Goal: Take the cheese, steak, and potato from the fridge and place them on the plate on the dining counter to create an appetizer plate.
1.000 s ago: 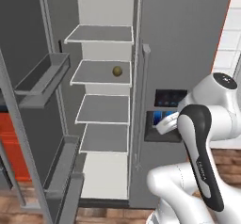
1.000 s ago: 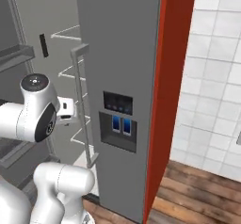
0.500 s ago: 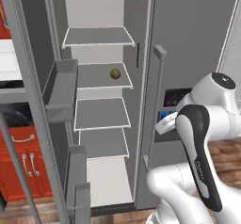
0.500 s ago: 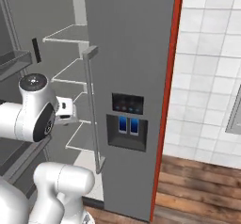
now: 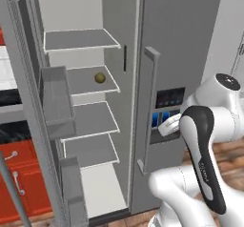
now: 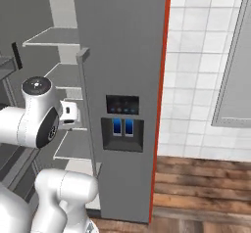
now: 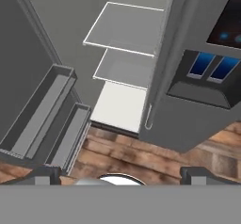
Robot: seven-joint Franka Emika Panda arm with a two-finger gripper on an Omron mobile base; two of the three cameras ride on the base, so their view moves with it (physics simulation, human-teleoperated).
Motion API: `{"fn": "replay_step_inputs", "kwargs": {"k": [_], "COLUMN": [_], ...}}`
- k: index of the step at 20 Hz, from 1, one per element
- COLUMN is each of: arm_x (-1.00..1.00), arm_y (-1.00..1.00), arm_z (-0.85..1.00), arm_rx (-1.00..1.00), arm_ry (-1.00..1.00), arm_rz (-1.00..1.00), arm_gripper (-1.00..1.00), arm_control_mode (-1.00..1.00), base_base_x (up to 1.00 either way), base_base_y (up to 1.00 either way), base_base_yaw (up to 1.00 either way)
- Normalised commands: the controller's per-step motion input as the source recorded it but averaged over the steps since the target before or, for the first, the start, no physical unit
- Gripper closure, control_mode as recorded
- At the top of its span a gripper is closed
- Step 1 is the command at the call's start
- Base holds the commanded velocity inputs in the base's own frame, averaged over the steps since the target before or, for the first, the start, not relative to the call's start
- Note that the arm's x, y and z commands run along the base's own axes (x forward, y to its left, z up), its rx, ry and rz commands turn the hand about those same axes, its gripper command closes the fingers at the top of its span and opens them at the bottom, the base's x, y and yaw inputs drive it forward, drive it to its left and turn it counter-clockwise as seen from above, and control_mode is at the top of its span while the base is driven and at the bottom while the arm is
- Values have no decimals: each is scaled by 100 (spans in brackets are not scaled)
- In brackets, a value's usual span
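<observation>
The grey fridge stands with its left door swung open and its right door closed. A round olive-brown potato rests on the second white-edged shelf. Cheese and steak are hidden, and the plate and dining counter are out of view. My gripper is open, its dark fingertips far apart with nothing between them. It hangs in front of the dispenser panel, well below and right of the potato, looking down at the lower shelves and the floor.
The open left door carries grey bins that jut toward me. Red cabinets stand left of the fridge. A white tiled wall and a grey panelled cabinet lie to its right, over a wood floor.
The whole picture has shifted as the base drove, so the fridge now shows closer and from another angle. The arm keeps its folded pose and the potato stays on its shelf.
</observation>
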Motion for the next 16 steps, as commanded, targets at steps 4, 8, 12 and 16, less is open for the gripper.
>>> {"fn": "replay_step_inputs", "kwargs": {"k": [4, 8, 12, 16], "arm_x": [0, 0, 0, 0], "arm_y": [0, 0, 0, 0], "arm_z": [0, 0, 0, 0], "arm_rx": [0, 0, 0, 0], "arm_ry": [0, 0, 0, 0], "arm_rz": [0, 0, 0, 0], "arm_gripper": [-100, -100, -100, -100], "arm_control_mode": [100, 100, 100, 100], "base_base_x": [21, 16, 20, 35], "base_base_y": [61, 57, 20, 4], "base_base_yaw": [-33, -29, -24, -16]}}
